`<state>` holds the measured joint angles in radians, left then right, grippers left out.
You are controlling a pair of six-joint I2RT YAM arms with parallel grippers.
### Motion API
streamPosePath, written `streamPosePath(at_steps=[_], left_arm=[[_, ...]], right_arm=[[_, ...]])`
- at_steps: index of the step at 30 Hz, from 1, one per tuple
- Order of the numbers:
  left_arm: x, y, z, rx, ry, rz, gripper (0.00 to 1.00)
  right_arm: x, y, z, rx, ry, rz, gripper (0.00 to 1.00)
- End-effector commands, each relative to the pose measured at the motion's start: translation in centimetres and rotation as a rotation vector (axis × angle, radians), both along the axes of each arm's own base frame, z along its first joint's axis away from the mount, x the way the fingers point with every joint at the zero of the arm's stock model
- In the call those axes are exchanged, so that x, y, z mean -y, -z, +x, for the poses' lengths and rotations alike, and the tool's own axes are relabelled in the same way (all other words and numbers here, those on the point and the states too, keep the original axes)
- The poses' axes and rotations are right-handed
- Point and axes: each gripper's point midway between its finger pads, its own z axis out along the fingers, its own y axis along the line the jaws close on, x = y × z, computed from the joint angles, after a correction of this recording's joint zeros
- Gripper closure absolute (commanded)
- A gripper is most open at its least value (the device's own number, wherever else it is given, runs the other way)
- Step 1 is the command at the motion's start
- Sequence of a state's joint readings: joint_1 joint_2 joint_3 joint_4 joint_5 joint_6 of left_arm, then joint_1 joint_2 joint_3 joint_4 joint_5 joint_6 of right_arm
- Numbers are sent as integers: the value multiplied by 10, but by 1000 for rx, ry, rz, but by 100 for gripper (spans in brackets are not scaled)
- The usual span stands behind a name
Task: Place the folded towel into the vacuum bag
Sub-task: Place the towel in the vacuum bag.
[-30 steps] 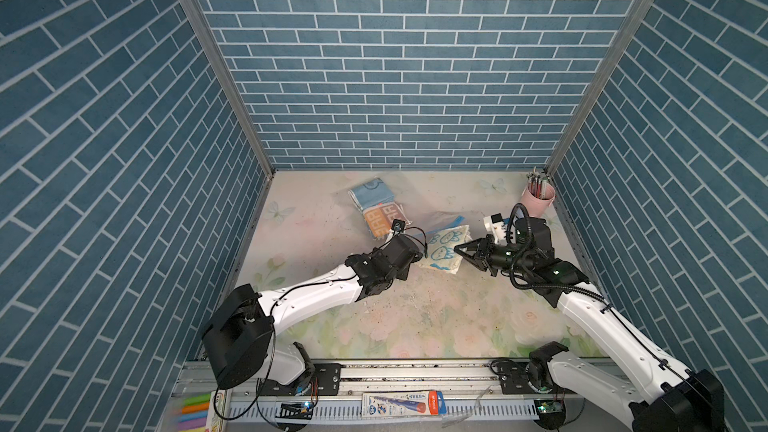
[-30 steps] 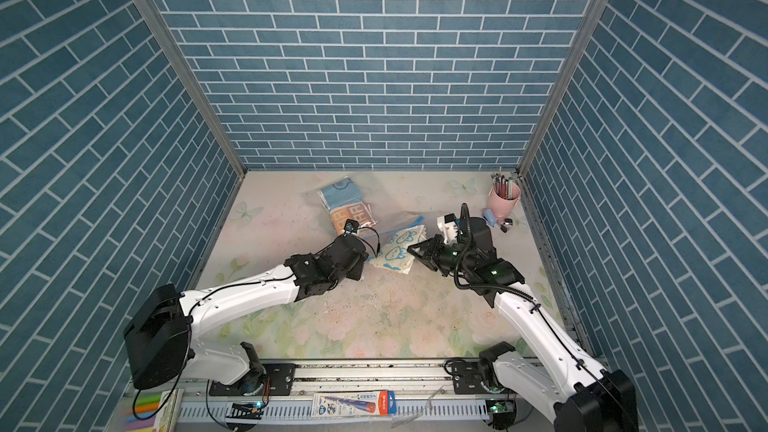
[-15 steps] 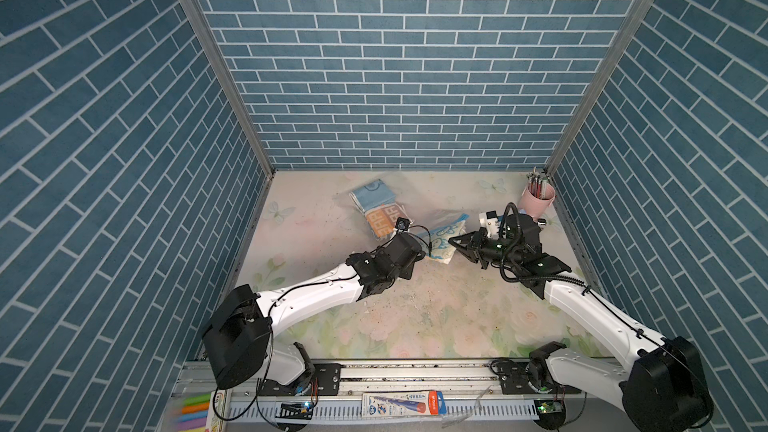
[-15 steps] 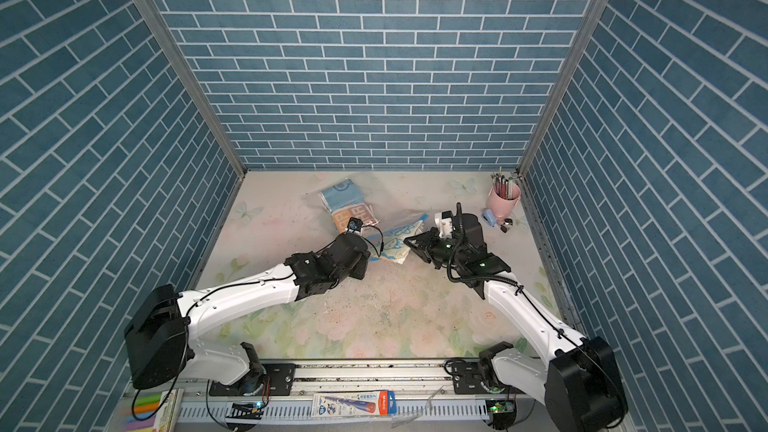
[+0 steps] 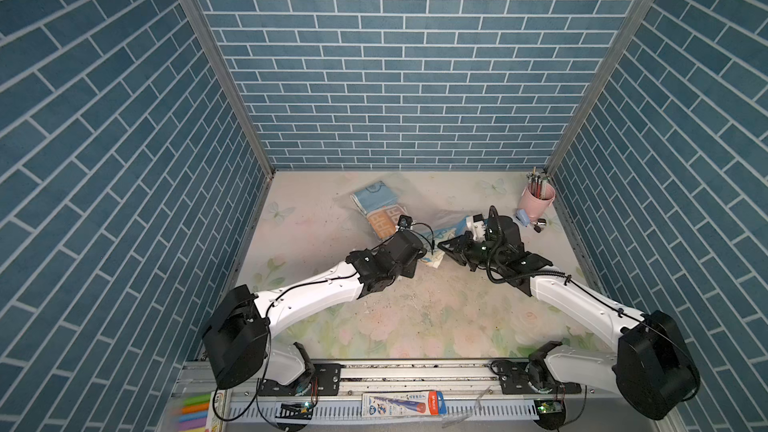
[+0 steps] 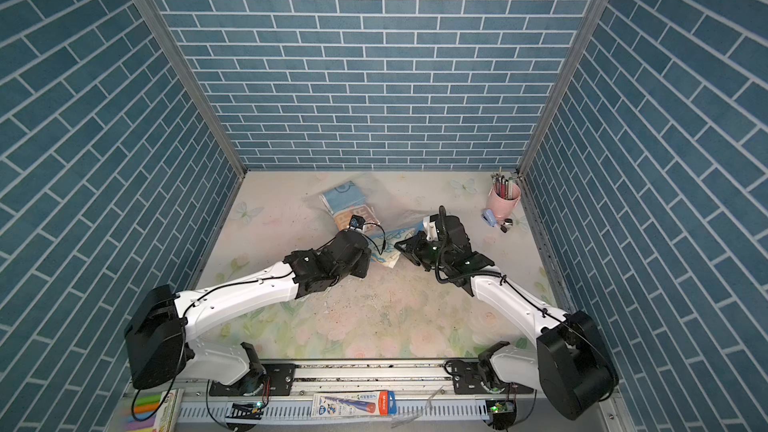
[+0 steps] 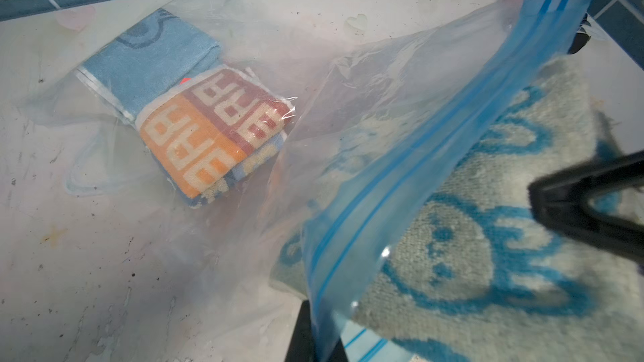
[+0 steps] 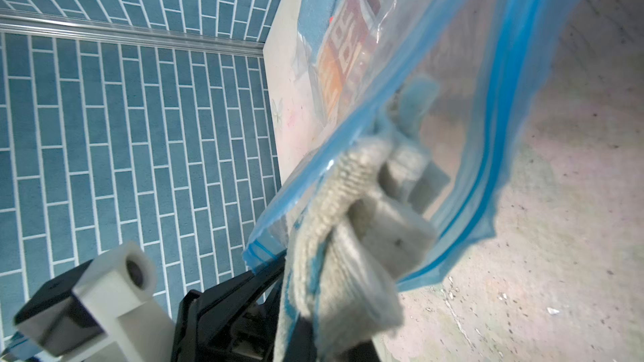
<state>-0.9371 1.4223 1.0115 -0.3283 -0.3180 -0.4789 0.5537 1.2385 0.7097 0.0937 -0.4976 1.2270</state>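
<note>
The vacuum bag [image 7: 411, 74] is clear plastic with a blue zip strip [image 7: 428, 154]; it lies mid-table in both top views [image 5: 436, 211]. My left gripper [image 7: 317, 343] is shut on the strip's edge and holds the mouth up. My right gripper [image 8: 303, 336] is shut on the folded towel [image 8: 352, 235], cream with blue drawings, whose front end sits inside the mouth [image 7: 488, 255]. The two grippers nearly meet in a top view, left [image 5: 428, 243] and right [image 5: 442, 249], with the towel [image 5: 432, 258] below them.
A blue towel [image 7: 150, 57] and an orange-and-maroon towel [image 7: 209, 127] lie deep inside the bag. A pink cup of pens [image 5: 536, 197], a small blue object [image 5: 523, 217] and a black clip [image 5: 538, 226] stand at the back right corner. Brick walls close three sides.
My right gripper has carried the towel leftward, closer to the left gripper and further into the bag's mouth. The left gripper has stayed in place on the zip edge.
</note>
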Motion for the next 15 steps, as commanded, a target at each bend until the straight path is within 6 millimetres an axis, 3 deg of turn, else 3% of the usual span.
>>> streamPosePath(at_steps=[1,9,15], left_arm=[[8,-12,1,13,12,-27,100],[12,-13,-1,13,22,-33,100],[11,-11,-1,13,18,-31,100]], right_arm=[[-3,-17,16,47,59,20,100],[3,-16,38,44,181,14,100],[-20,-17,43,42,141,17,100]])
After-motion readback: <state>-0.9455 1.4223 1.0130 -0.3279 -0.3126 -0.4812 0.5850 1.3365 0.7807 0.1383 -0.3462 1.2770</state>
